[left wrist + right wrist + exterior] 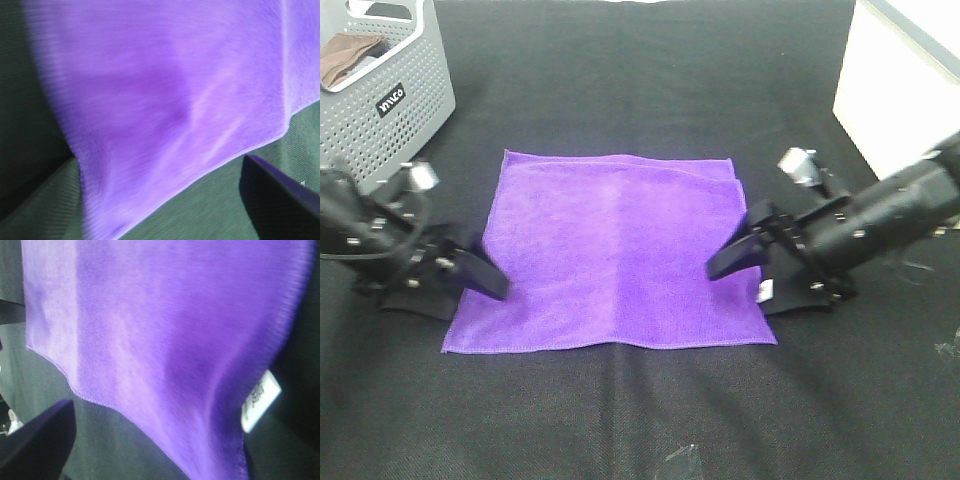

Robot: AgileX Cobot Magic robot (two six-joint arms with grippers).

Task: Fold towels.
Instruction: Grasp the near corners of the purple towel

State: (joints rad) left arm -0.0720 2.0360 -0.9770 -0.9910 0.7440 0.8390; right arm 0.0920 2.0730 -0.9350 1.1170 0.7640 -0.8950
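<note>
Mid-frame, towel [620,260] lies flat (label [260,402] at right edge); left gripper [472,293] and right gripper [740,283] both gape open.

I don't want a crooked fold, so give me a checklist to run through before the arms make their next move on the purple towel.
1. Purple towel lies flat on the black table: ok.
2. Left claw sits at the towel's left edge: ok.
3. Right claw sits at the right edge, by the white tag: ok.
4. Claws closed on the cloth: not ok, both look open.
5. Grey basket stands apart from the towel: ok.
</note>
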